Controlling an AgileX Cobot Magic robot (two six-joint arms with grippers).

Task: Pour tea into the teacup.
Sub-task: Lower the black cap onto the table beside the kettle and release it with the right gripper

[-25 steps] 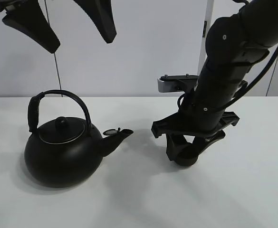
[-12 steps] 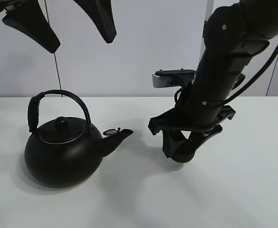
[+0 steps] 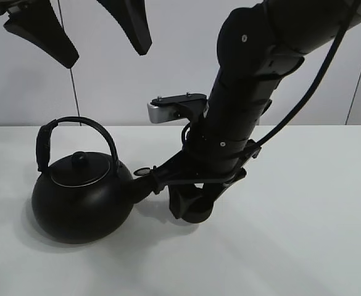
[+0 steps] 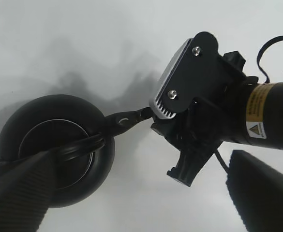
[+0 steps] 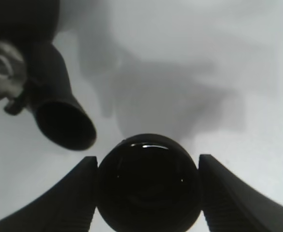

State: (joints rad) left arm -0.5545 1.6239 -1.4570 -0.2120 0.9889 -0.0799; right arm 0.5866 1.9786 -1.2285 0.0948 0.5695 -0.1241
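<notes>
White tabletop (image 3: 291, 246) and wall (image 3: 186, 55); right claw (image 5: 148, 203) clamps the teacup (image 5: 147, 183), left claw (image 3: 106, 54) gapes.

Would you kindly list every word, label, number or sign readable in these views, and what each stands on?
On the right arm, a yellow label: small black print, too blurred to read.
On the same label, a warning triangle: a sign, no legible words.
No text visible on the kettle or the teacup.

right end effector (image 3: 193, 208), teacup (image 5: 147, 187) held — shifted beside kettle spout (image 5: 65, 124)
</notes>
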